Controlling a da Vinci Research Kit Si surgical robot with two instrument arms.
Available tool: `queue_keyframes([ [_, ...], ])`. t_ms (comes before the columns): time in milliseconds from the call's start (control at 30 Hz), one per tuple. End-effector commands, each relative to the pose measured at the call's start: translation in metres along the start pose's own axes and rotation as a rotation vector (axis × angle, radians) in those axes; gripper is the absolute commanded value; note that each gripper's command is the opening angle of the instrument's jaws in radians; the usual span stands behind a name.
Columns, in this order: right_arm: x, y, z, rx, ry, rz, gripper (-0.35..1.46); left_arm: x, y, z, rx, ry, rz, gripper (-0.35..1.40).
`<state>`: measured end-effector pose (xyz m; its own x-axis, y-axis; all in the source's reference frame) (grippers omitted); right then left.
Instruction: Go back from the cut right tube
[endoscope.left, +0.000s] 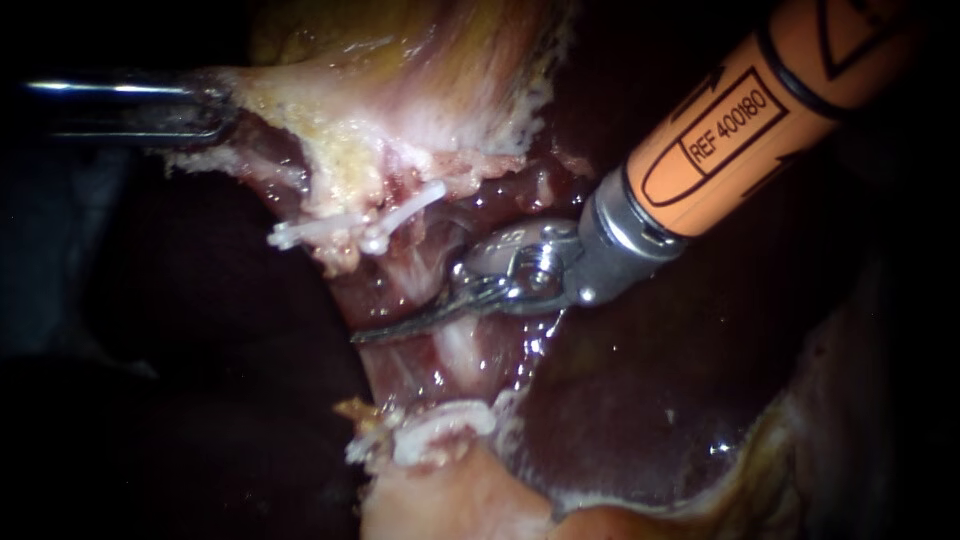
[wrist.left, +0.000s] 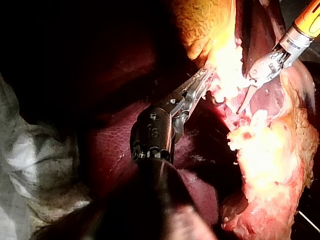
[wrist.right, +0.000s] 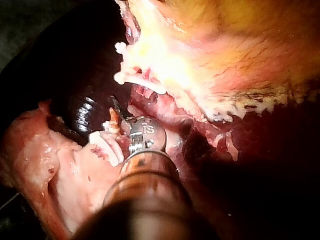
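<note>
Left instrument (endoscope.left: 215, 112) comes in at upper left, jaws clamped on the gallbladder (endoscope.left: 400, 90) edge. Right instrument (endoscope.left: 365, 335) reaches in from upper right, lying across the gap in the cut tube (endoscope.left: 458, 355). That's between the upper clips (endoscope.left: 360, 228) and lower clip (endoscope.left: 440, 425), with the liver (endoscope.left: 650, 400) to the right.

I ran this at a surgical bench. A bare liver (endoscope.left: 640, 400) and gallbladder (endoscope.left: 400, 90) lay lit against blackness, with a crumpled grey cloth (wrist.left: 35, 165) beside the liver. My left instrument (endoscope.left: 215, 112) reached in from ten o'clock, my right instrument (endoscope.left: 365, 335) from two.
</note>
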<state>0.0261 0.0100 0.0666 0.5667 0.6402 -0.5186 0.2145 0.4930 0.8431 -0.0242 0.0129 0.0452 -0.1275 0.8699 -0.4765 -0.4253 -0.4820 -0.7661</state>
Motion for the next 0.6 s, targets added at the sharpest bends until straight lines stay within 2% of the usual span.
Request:
queue_keyframes([
  [33, 0.0, -0.0001, 0.0, 0.0, 0.0, 0.004, -0.35, -0.0001, 0.0, 0.0, 0.0, 0.0, 0.001, -0.35],
  [133, 0.0, -0.0005, 0.0, -0.003, 0.003, 0.016, -0.35, -0.0002, -0.0001, 0.0, 0.0, 0.0, 0.001, -0.35],
  [167, 0.0, -0.0006, 0.0, -0.008, 0.005, 0.015, -0.23, -0.0002, -0.0001, 0.0, 0.0, 0.0, 0.001, -0.35],
  [200, 0.0001, -0.0007, 0.0001, -0.015, 0.012, 0.015, 0.26, -0.0002, -0.0001, 0.0, 0.0, 0.0, 0.002, -0.35],
  [233, 0.0001, -0.0007, 0.0001, -0.014, 0.019, 0.015, 0.44, -0.0002, -0.0001, 0.0, 0.0, 0.0, 0.002, -0.35],
  [300, 0.0001, -0.0008, 0.0002, -0.011, 0.044, 0.014, 0.95, -0.0002, -0.0001, 0.0, 0.0, 0.0, 0.002, -0.35],
  [333, 0.0001, -0.0008, 0.0002, -0.009, 0.067, 0.012, 1.08, -0.0002, -0.0001, 0.0, 0.0, 0.0, 0.002, -0.35],
  [433, 0.0001, -0.0009, 0.0002, -0.025, 0.089, 0.013, 1.27, -0.0002, -0.0001, 0.0, 0.0, 0.0, 0.002, -0.35],
  [600, 0.0001, -0.0009, 0.0002, -0.062, 0.11, 0.016, 1.37, -0.0003, -0.0005, 0.0001, 0.0, 0.0, 0.003, -0.35],
])
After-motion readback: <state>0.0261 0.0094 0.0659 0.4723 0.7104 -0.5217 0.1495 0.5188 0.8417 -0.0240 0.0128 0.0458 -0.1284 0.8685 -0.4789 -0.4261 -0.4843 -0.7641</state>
